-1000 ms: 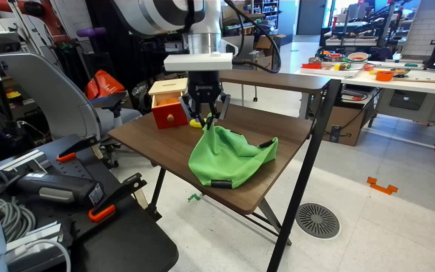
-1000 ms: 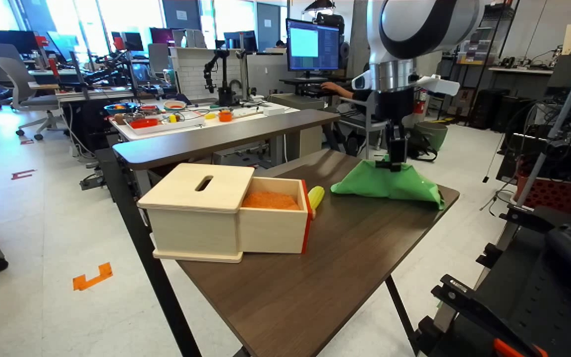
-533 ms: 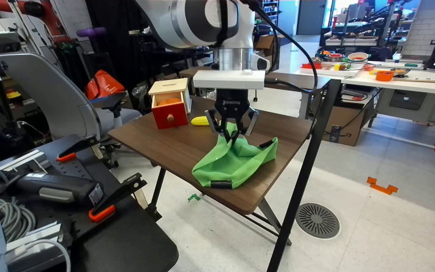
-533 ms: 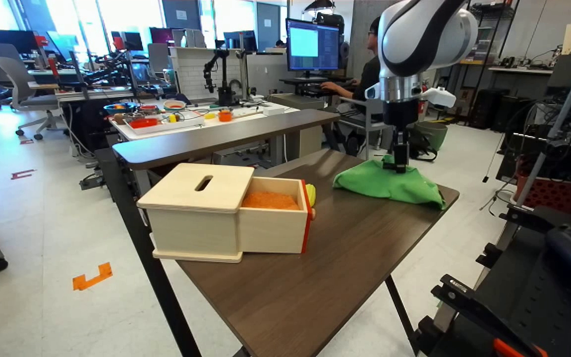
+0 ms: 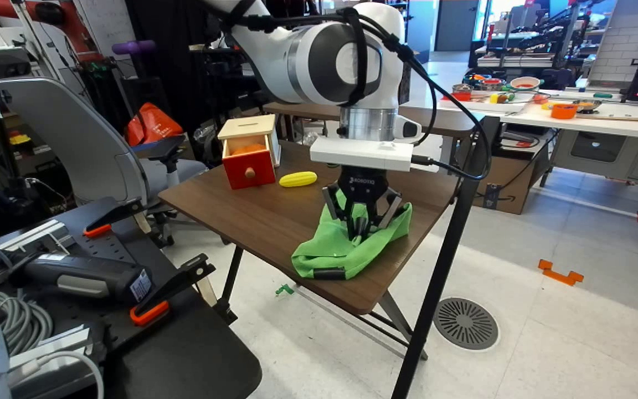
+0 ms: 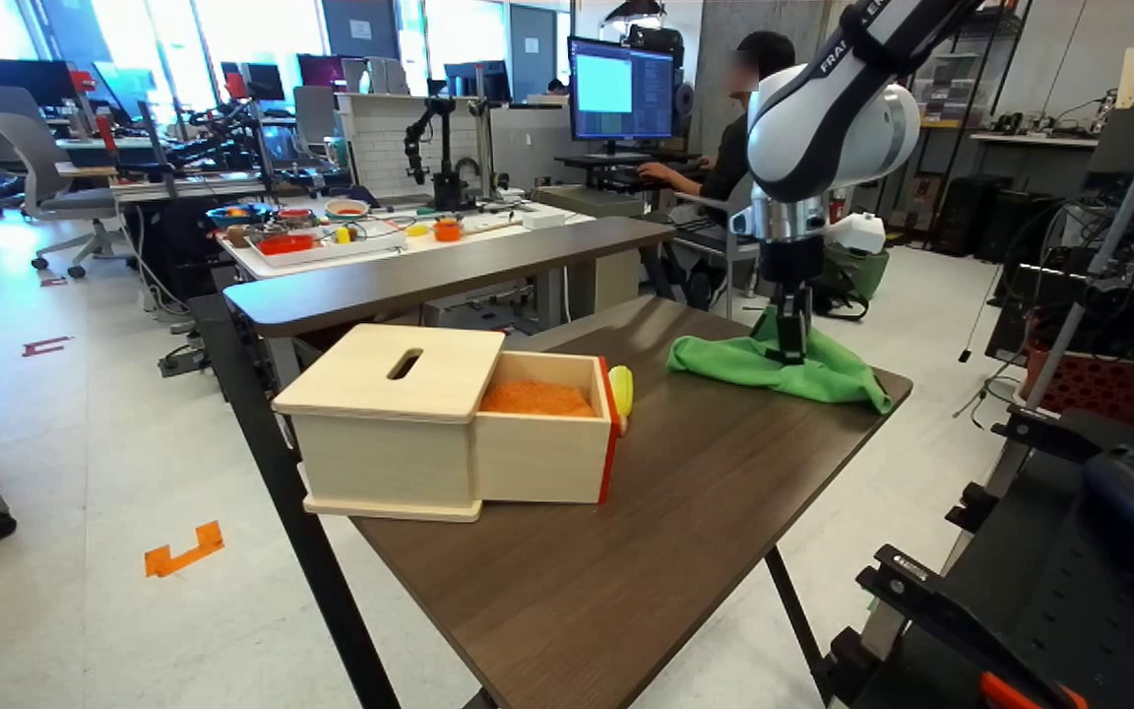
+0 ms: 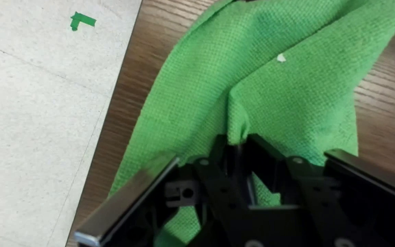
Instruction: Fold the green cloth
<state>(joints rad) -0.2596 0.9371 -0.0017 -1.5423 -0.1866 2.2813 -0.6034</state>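
Observation:
The bright green cloth point(image 5: 322, 249) lies rumpled near one end of the brown table, with a dark strip on its visible edge. It also shows in an exterior view point(image 6: 724, 364), partly behind my gripper. In the wrist view the green cloth point(image 7: 303, 85) has a raised diagonal crease running to the fingertips. My gripper point(image 5: 358, 228) points down, low over the middle of the cloth. In the wrist view the fingertips point(image 7: 237, 142) are opening around a pinched green fold and a dark strip. The gripper also shows edge-on in an exterior view point(image 6: 789, 350). The cloth under the fingers is partly hidden.
A wooden box with an open red-fronted drawer point(image 5: 248, 169) stands on the table point(image 6: 665, 522), and in an exterior view its side point(image 6: 380, 458) shows. A yellow object point(image 5: 298, 179) lies beside the drawer. A raised shelf point(image 6: 449, 266) runs along one table side.
My gripper has moved away from the yellow object and down, carrying the held cloth part over the rest of the cloth. The yellow object has come into full view in an exterior view.

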